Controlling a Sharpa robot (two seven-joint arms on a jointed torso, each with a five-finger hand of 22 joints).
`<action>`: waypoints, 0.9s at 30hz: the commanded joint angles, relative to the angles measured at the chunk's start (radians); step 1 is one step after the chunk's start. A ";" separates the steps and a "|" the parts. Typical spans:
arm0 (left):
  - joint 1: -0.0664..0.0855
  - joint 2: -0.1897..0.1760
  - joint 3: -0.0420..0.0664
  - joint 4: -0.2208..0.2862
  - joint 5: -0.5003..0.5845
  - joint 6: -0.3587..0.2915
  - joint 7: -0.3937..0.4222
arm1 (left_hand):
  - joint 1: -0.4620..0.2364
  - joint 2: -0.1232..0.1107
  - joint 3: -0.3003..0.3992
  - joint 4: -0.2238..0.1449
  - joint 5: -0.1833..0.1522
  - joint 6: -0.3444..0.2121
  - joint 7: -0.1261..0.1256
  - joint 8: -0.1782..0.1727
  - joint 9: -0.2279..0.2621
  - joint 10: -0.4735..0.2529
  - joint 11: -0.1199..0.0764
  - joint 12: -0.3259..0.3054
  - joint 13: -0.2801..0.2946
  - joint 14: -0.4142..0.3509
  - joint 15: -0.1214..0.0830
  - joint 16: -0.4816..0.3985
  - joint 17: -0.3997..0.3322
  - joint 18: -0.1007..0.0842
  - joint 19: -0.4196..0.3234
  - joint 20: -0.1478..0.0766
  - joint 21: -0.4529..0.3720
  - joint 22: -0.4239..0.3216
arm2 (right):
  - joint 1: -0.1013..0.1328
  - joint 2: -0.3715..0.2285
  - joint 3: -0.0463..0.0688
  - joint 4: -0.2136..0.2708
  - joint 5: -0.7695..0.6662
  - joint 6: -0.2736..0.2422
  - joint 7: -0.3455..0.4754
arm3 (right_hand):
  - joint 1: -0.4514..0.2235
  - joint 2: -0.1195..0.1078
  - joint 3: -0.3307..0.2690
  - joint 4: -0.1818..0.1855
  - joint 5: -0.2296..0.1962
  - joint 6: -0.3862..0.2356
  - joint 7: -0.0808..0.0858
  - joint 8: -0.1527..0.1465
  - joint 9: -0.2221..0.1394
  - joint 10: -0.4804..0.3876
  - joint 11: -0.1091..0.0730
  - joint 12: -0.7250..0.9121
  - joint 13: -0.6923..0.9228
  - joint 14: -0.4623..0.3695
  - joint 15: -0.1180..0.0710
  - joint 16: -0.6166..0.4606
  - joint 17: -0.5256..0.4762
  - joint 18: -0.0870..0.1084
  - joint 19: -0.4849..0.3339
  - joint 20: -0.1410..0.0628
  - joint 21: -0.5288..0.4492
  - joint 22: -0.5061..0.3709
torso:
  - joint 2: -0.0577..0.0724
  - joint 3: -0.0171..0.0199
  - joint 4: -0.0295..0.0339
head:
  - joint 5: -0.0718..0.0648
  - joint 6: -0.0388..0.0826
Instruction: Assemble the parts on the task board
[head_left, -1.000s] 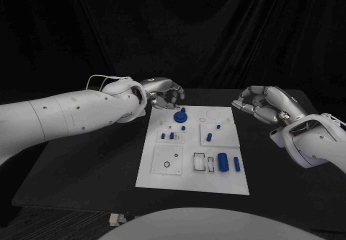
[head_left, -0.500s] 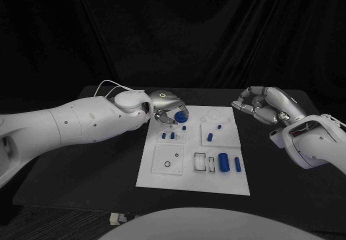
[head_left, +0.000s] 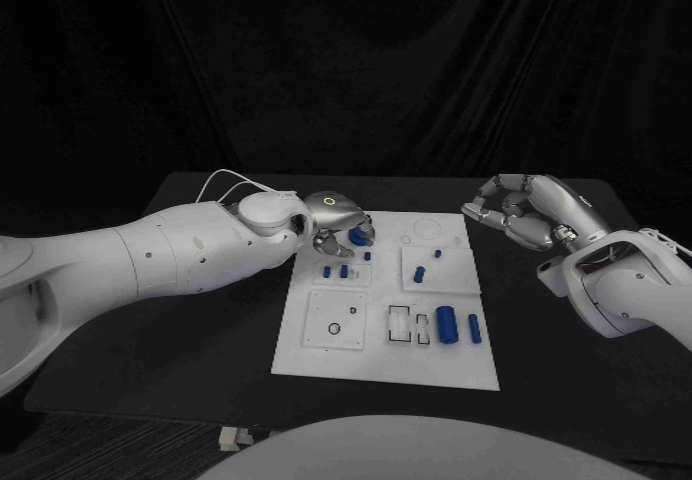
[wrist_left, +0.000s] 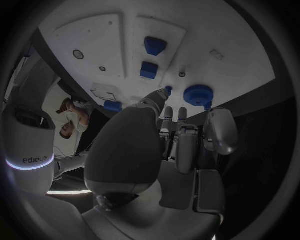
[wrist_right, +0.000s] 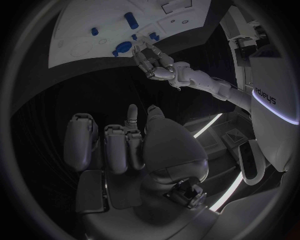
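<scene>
The white task board (head_left: 378, 352) lies mid-table. A round blue part (head_left: 359, 236) stands near its far left corner. My left hand (head_left: 333, 222) hovers right beside it. In the left wrist view the left hand (wrist_left: 181, 145) has its fingers apart, reaching toward the round blue part (wrist_left: 199, 95), with nothing plainly gripped. Small blue pegs (head_left: 335, 271) and a blue cylinder (head_left: 446, 325) lie on the board. My right hand (head_left: 526, 213) hangs off the board's far right corner, fingers curled in on nothing. The right wrist view shows the right hand (wrist_right: 125, 145) and the left hand (wrist_right: 152, 59).
The black table (head_left: 188, 330) has bare room on both sides of the board. My bulky left arm (head_left: 159, 255) crosses its left half. Empty cut-outs (head_left: 333, 327) mark the board's near part. A dark curtain hangs behind.
My left hand has moved from beyond the board's far left corner down onto the board, closing in beside the round blue part. The right hand has stayed put.
</scene>
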 joint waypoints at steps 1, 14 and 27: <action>-0.006 0.011 0.001 -0.008 -0.011 0.004 -0.005 | -0.011 0.004 0.011 -0.001 0.007 0.012 0.001 0.004 -0.002 0.015 0.000 0.006 0.002 -0.002 0.001 -0.002 0.038 0.008 0.008 0.003 0.004 0.144 | -0.003 -0.001 0.001 0.000 -0.006 -0.001 -0.003 | 0.009 -0.001 -0.008 -0.001 0.005 0.004 0.000 0.003 -0.002 0.105 -0.009 -0.003 0.260 0.079 -0.009 -0.002 0.128 0.007 0.004 -0.006 0.002 0.181 | -0.001 -0.0008 -0.0006 | 0.002 0.000; -0.019 0.046 0.001 -0.038 -0.012 -0.023 -0.006 | -0.022 0.004 0.039 -0.012 0.007 0.008 0.002 -0.002 -0.013 0.057 0.004 0.026 0.014 0.000 0.004 0.002 0.037 0.007 0.013 0.004 0.006 0.149 | -0.005 -0.002 0.001 -0.001 -0.006 0.000 -0.003 | 0.010 0.000 -0.008 -0.001 0.006 0.004 0.000 0.002 -0.003 0.105 -0.009 -0.003 0.260 0.079 -0.009 -0.003 0.128 0.007 0.003 -0.006 -0.001 0.181 | 0.000 0.0007 -0.0005 | 0.001 0.000; -0.025 0.070 0.001 -0.064 -0.012 -0.011 -0.007 | -0.027 0.008 0.062 -0.020 0.007 0.007 0.003 -0.004 -0.018 0.087 0.003 0.040 0.023 -0.006 0.004 0.000 0.023 0.009 0.010 0.005 -0.002 0.149 | -0.006 -0.003 0.001 0.000 -0.006 0.002 -0.005 | 0.011 0.001 -0.008 -0.001 0.006 0.005 0.000 0.002 -0.004 0.105 -0.009 -0.003 0.260 0.079 -0.009 -0.003 0.127 0.008 0.003 -0.006 -0.001 0.181 | -0.001 0.0008 -0.0009 | 0.002 0.000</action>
